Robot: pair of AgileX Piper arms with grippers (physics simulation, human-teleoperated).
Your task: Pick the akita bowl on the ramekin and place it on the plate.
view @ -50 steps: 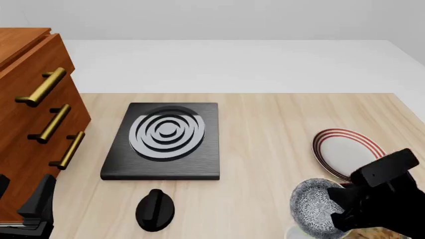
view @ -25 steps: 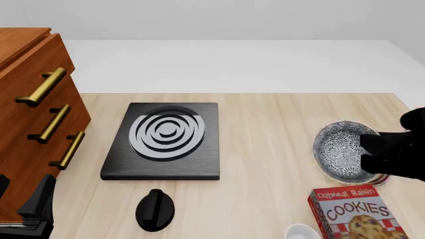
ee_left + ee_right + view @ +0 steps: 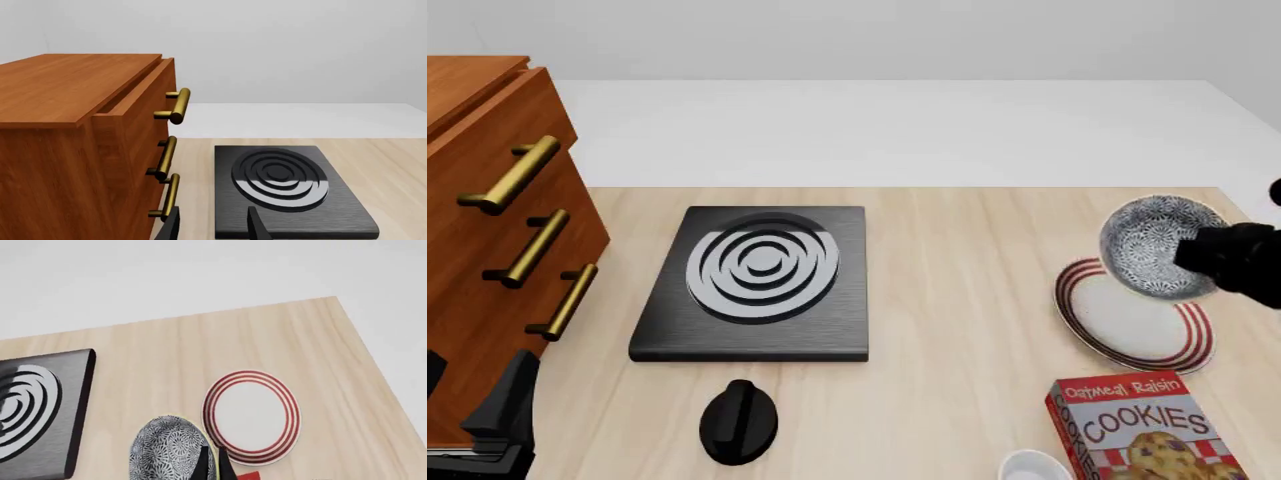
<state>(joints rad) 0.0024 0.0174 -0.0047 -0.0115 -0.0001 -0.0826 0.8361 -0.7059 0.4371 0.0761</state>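
nearest, the ramekin (image 3: 1030, 466) sits bare at the desk (image 3: 961, 260) edge beside the cookie box (image 3: 1141, 428), while farther off the right gripper (image 3: 1214, 255), pinching its rim, carries the tilted akita bowl (image 3: 1154, 245) above the plate (image 3: 1132, 322) for placing.

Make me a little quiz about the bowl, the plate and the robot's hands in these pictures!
1. True or false: the akita bowl is lying flat on the plate.
2. Which gripper holds the bowl: A) the left gripper, B) the right gripper, C) neither?
3. Fill in: the box near the front edge of the table reads ____.

Key:
1. False. It is tilted and held above the plate.
2. B. Its fingers pinch the bowl's rim; the left gripper is open and empty, near the stove.
3. COOKIES.
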